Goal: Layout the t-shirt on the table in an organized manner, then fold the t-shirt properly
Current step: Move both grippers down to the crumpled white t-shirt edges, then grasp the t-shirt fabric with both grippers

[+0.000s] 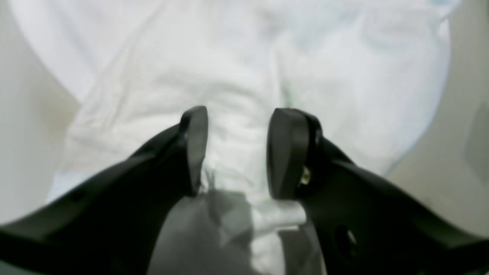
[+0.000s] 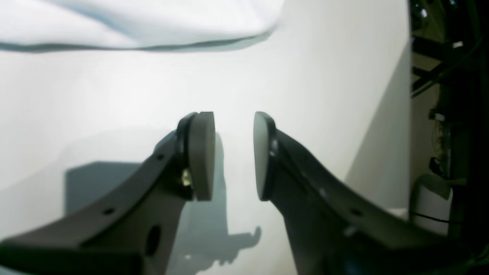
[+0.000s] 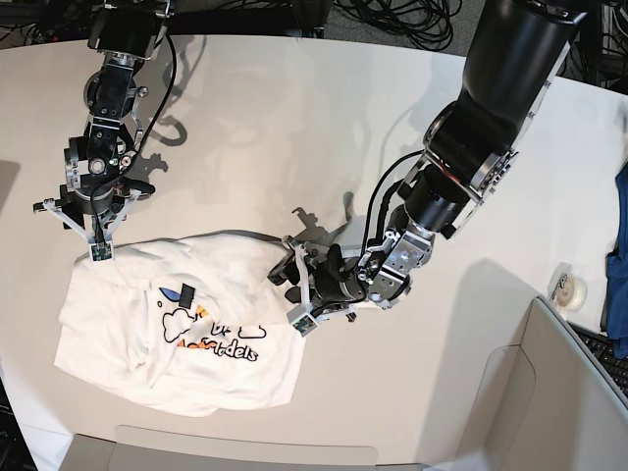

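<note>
The left wrist view is blurred and shows no print; only the base view shows the lettering on the t-shirt [image 3: 177, 329], which lies rumpled on the table [image 3: 294, 128]. The left gripper [image 1: 237, 152] is at the shirt's edge, jaws partly open, bunched cloth between them. The right gripper [image 2: 233, 156], jaws apart and empty, hovers beside the shirt's opposite corner.
</note>
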Robot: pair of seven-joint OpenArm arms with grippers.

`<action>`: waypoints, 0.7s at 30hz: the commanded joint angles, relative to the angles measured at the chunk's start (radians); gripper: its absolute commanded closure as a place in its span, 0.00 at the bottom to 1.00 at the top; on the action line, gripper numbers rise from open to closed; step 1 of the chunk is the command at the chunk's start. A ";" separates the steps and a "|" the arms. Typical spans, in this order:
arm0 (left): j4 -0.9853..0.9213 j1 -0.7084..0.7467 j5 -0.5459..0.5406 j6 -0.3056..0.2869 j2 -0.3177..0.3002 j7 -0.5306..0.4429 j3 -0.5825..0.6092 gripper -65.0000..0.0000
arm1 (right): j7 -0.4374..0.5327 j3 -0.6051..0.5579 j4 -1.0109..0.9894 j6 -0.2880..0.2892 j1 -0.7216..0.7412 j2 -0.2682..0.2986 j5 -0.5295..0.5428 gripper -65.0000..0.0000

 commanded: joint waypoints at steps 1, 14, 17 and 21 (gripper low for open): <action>0.013 -0.047 -0.003 0.005 -0.003 -0.042 0.000 0.60 | 0.020 0.002 0.021 0.004 0.012 0.008 -0.006 0.73; 0.012 0.001 -0.002 0.005 -0.016 0.048 -0.006 0.60 | 0.020 0.000 0.023 0.004 -0.031 0.008 -0.004 0.73; 0.020 0.064 -0.003 0.046 -0.016 0.086 -0.008 0.60 | 0.020 0.000 0.023 0.004 -0.029 0.010 -0.004 0.73; 0.086 0.133 -0.003 0.075 -0.022 0.139 -0.008 0.60 | 0.020 0.000 0.021 0.004 -0.025 0.010 -0.004 0.73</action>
